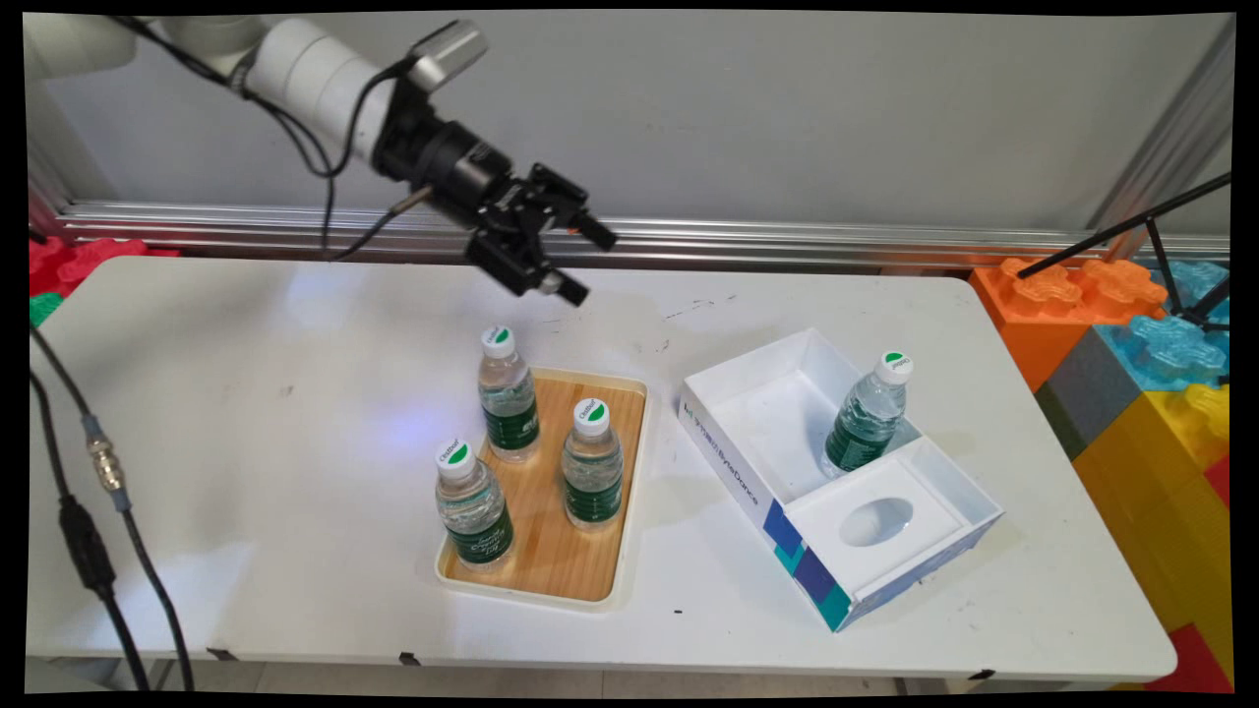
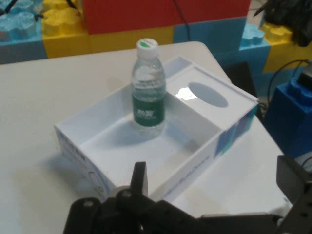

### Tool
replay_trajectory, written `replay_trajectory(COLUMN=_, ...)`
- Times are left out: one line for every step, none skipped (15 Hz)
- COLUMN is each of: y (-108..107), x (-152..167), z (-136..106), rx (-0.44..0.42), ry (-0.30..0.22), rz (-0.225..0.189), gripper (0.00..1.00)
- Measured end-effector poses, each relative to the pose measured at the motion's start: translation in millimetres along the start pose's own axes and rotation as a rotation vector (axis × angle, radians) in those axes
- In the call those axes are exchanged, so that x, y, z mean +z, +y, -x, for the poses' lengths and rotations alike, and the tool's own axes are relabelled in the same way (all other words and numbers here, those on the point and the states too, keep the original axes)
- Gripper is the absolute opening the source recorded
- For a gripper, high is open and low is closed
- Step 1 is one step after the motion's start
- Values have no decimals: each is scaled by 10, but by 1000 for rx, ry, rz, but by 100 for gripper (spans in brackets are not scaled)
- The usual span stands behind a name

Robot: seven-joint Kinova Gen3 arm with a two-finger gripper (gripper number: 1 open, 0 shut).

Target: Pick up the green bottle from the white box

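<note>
Table (image 1: 246,413), white, carries everything. White box (image 1: 777,418) with blue and teal patches sits on its right half, open-topped, with a smaller compartment whose lid has an oval hole. Wooden tray (image 1: 551,551) lies just left of the box. Gripper (image 1: 582,264) hangs above the table's far side, over no bottle, fingers spread apart and holding nothing. Three water bottles (image 1: 508,396) (image 1: 591,464) (image 1: 473,506) stand upright on the tray; a fourth bottle (image 2: 148,92) stands inside the box's large compartment.
</note>
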Motion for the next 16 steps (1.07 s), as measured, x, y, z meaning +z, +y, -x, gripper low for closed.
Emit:
replay_trajectory(y=-66, x=100, z=-98, rx=4, ry=-10, rz=-9, gripper=100)
replay_trajectory(y=-112, x=197, z=-186, rx=10, ry=-18, rz=-14, gripper=100)
replay_trajectory(y=-163, x=317, z=-291, rx=14, ry=-30, rz=-22, gripper=100)
replay_trajectory(y=-219, x=453, z=-405, rx=20, ry=-44, rz=-27, gripper=100)
replay_trajectory(y=-263, x=568, z=-505, rx=26, ry=-57, rz=-33, gripper=100)
replay_trajectory(y=-306, x=698, z=-612, rx=33, ry=-73, rz=-42, gripper=100)
replay_trajectory(y=-347, x=831, z=-720, rx=37, ry=-86, rz=-52, gripper=100)
replay_trajectory(y=-367, x=924, z=-788, rx=33, ry=-95, rz=-59, gripper=100)
replay_trajectory(y=-380, x=1016, z=-851, rx=28, ry=-103, rz=-66, gripper=100)
replay_trajectory(y=-385, x=1126, z=-922, rx=23, ry=-112, rz=-72, gripper=100)
replay_trajectory(y=-378, x=1255, z=-995, rx=20, ry=-124, rz=-77, gripper=100)
replay_trajectory(y=-361, x=1367, z=-1047, rx=20, ry=-136, rz=-78, gripper=100)
replay_trajectory(y=-336, x=1497, z=-1087, rx=22, ry=-153, rz=-81, gripper=100)
replay_trajectory(y=-311, x=1616, z=-1110, rx=23, ry=-170, rz=-83, gripper=100)
replay_trajectory(y=-269, x=1764, z=-1119, rx=21, ry=-192, rz=-88, gripper=100)
replay_trajectory(y=-235, x=1880, z=-1125, rx=18, ry=-207, rz=-90, gripper=100)
